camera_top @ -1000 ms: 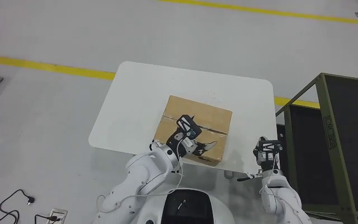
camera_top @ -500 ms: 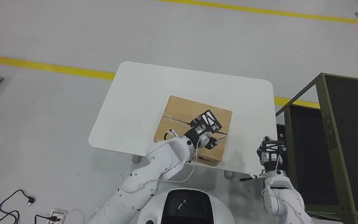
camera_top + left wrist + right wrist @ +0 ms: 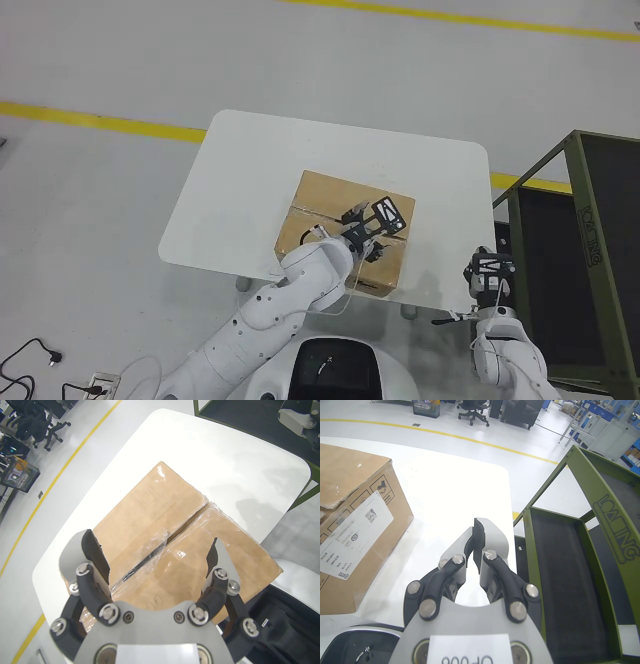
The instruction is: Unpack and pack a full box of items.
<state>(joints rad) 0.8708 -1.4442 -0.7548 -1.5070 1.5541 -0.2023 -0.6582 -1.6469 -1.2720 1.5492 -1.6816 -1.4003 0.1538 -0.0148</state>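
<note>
The floor (image 3: 100,60) is pale grey and smooth, with a yellow line (image 3: 90,120) painted across it. A white table (image 3: 250,160) with round corners stands on it. Just beside the table, on the right, is a green cart (image 3: 560,560) with a dark lining. Far behind are black office chairs (image 3: 473,412) and grey racks (image 3: 595,427). Black cables (image 3: 30,355) lie on the floor.

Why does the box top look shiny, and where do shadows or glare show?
Left wrist view: clear tape over the box seam glints white, and a soft grey shadow lies on the table beside it. Right wrist view: the table glares bright white. Top view: lighting looks even.
</note>
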